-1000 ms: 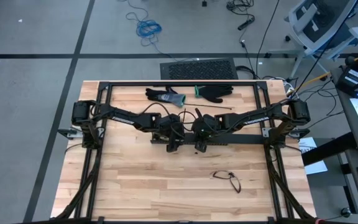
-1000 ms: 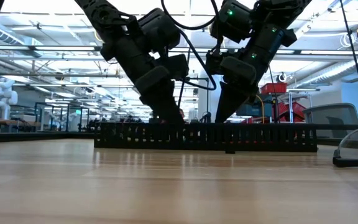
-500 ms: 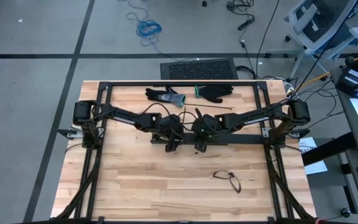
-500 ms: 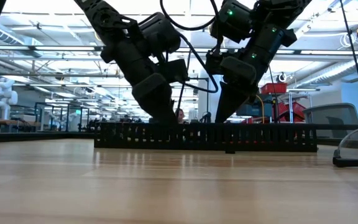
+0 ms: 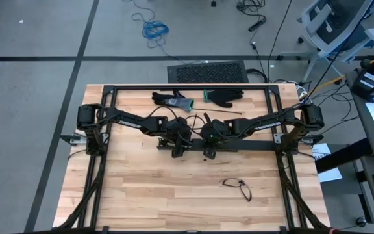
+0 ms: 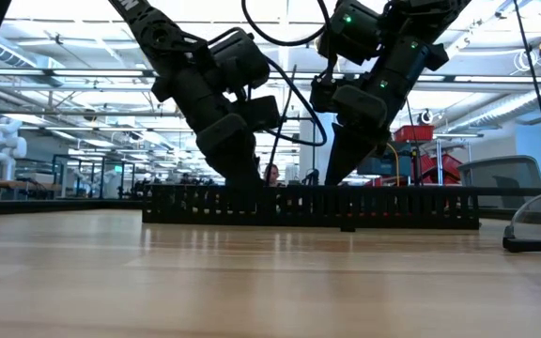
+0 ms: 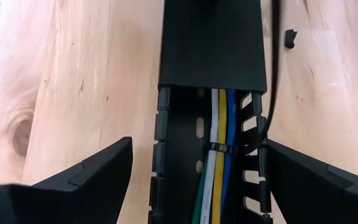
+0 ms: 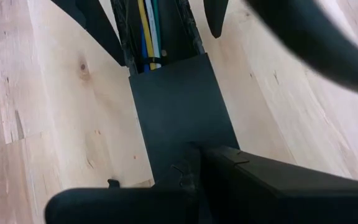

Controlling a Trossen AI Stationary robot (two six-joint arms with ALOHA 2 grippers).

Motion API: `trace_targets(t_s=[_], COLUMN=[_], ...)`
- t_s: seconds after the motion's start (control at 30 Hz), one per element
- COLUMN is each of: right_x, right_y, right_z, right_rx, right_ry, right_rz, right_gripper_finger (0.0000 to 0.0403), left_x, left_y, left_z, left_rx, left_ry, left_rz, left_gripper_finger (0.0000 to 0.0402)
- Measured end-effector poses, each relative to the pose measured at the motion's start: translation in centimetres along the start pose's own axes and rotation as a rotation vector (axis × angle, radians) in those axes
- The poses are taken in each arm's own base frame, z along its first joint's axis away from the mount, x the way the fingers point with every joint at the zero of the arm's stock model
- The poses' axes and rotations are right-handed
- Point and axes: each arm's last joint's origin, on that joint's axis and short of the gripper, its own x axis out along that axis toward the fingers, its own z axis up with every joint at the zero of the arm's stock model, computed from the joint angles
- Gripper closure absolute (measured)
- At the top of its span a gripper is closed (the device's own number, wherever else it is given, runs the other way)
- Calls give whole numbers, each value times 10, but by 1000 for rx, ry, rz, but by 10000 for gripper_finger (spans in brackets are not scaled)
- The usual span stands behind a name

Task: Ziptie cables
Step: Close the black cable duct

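A long black slotted duct (image 5: 252, 148) lies across the middle of the table. Its lid covers the part toward the right. The open part holds the cables (image 7: 219, 174), white, yellow, blue and green, side by side, with a thin black ziptie (image 7: 225, 149) across them. My left gripper (image 7: 197, 186) is open, one finger on either side of the open duct. I cannot tell whether they touch its walls. My right gripper (image 8: 188, 171) is shut over the duct's lid (image 8: 179, 106), just right of the left one (image 5: 179, 151). My right gripper is shut with its fingertips down on the duct's flat lid (image 8: 185, 140), near the lid's open end. The fingers slant down from the table's right. The duct lies flat on the table beneath them.
Two dark gloves (image 5: 172, 100) (image 5: 226, 97) and a thin black strip (image 5: 229, 114) lie at the far edge. A dark wire loop (image 5: 239, 188) lies on the near right. A small black piece (image 7: 289, 37) sits beside the duct. A black frame (image 5: 187, 87) rims the table.
My left gripper has crept a little toward the table's left along the duct, still astride it. My right gripper and the duct have kept still.
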Motion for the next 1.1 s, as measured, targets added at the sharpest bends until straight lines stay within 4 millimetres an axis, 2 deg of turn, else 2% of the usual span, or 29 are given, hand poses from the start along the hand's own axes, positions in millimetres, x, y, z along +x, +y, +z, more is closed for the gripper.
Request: trace_targets(t_s=[0.2, 0.47, 0.6, 1.1], right_x=[0, 0, 0, -1], right_y=[0, 0, 0, 1], right_z=[0, 0, 0, 0], right_rx=[0, 0, 0, -2], right_ry=[0, 0, 0, 1], right_rz=[0, 0, 0, -1], right_gripper_finger=[403, 403, 403, 403], left_x=[0, 0, 0, 0], left_y=[0, -1, -1, -1], left_z=[0, 2, 3, 3], left_rx=[5, 9, 9, 9], left_ry=[0, -23, -29, -30], left_rz=[-1, -20, -25, -26], left_gripper_finger=[77, 147, 170, 178])
